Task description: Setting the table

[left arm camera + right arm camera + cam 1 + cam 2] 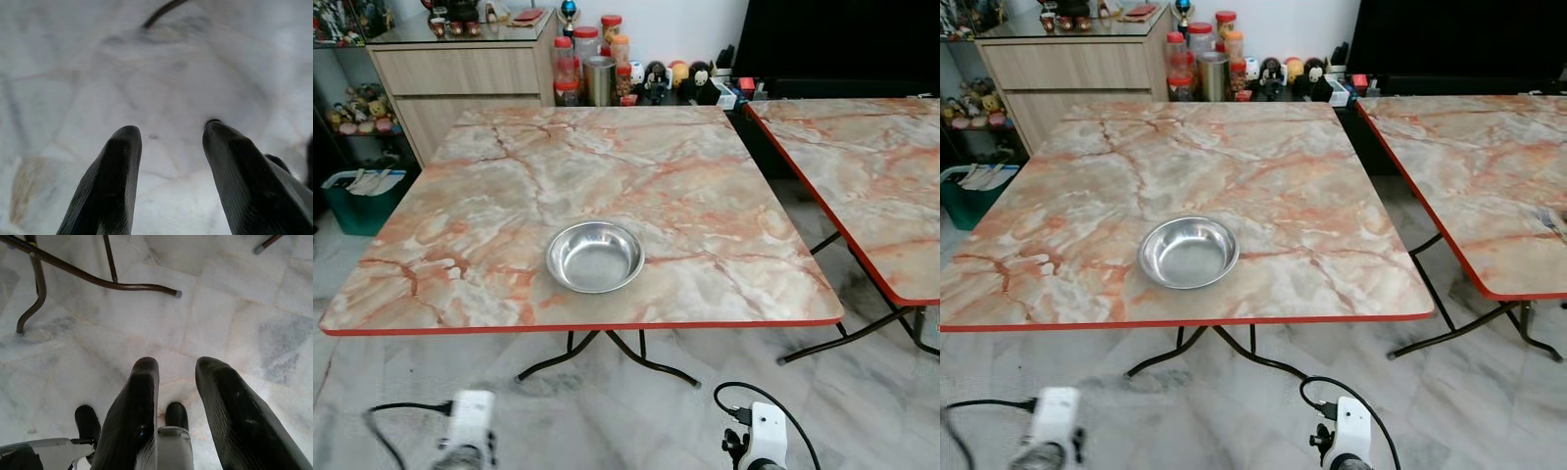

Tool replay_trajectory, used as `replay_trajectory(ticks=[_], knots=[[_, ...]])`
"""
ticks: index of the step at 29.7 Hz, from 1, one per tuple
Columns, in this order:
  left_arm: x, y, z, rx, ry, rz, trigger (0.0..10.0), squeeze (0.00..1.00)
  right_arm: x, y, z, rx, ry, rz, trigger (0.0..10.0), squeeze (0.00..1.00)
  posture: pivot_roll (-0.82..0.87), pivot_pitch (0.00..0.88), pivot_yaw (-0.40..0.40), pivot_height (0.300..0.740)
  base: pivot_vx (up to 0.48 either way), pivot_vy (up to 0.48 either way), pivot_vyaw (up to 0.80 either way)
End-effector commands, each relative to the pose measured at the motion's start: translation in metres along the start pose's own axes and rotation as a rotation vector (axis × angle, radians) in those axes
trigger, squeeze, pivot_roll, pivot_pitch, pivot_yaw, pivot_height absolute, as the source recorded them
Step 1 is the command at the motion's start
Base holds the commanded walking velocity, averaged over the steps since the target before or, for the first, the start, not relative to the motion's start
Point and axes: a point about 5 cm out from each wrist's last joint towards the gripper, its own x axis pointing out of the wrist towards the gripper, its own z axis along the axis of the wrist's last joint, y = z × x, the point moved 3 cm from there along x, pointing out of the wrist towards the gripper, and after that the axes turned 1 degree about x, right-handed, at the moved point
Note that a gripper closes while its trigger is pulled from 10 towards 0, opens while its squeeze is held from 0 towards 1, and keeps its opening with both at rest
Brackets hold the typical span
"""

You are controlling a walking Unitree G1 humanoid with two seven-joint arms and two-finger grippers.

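Your one piece of tableware so far is the steel bowl (594,257), empty and upright on the marble-patterned table (607,166), close to the red near edge and roughly centred along it. That closeness is your first risk: if you bring an arm up from below, a wrist or forearm could catch the table's rim beside the bowl, jolt the top and send the bowl sliding, or knock it off the near edge outright. The bowl looks smooth and light, so I would expect it to skate on that glossy surface at a small nudge.

Below the bowl's edge of the table, both arms hang low over the tiled floor (234,313). Your left gripper (168,142) has its fingers spread with bare floor between them, holding nothing. Your right gripper (176,377) is likewise parted and empty, pointing down near the table's dark metal legs (98,281). Cables trail from both wrists, and a loop could snag on those legs as you step in.

Right of the bowl's table stands a second table (871,186) of the same pattern, with a narrow gap between; turning there risks bumping either top. Beyond the bowl, past the far edge, jars (585,59) and small figurines (677,78) crowd beside a wooden cabinet (460,69), so a long reach could topple them
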Motion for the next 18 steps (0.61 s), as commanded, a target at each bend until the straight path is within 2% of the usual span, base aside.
replay_trajectory(ticks=[1,4,11,14,15,18], knots=[[0.0,-0.005,-0.002,0.058,0.017,-0.031,10.0,0.0,0.001,0.0,0.005,-0.011,-0.011,0.003,10.0,0.0,-0.03,0.0,-0.007,0.736,0.0,0.0,0.0],[0.0,-0.011,0.0,0.013,0.002,-0.045,10.0,0.0,0.001,-0.001,0.004,-0.012,-0.011,0.003,10.0,0.0,-0.04,0.0,-0.008,0.736,0.0,0.0,0.0],[-0.002,-0.013,-0.013,0.022,0.052,-0.043,10.0,0.0,0.0,-0.003,0.0,-0.076,0.006,0.006,10.0,0.0,-0.04,0.0,-0.014,0.736,0.0,0.0,0.0],[-0.002,-0.012,-0.016,0.017,0.061,-0.038,10.0,0.0,-0.001,-0.006,0.0,-0.134,0.014,-0.021,10.0,0.0,-0.05,0.0,-0.011,0.736,0.0,0.0,0.61],[-0.003,-0.011,-0.021,0.019,0.074,-0.039,10.0,0.0,-0.001,-0.006,-0.002,-0.078,0.016,-0.018,10.0,0.0,-0.04,0.0,-0.01,0.736,0.0,-0.285,0.0],[-0.004,-0.01,-0.024,0.022,0.081,-0.037,10.0,0.0,-0.001,-0.006,-0.004,-0.069,0.022,-0.015,10.0,0.0,-0.04,0.0,-0.012,0.736,0.0,-0.306,0.0]])
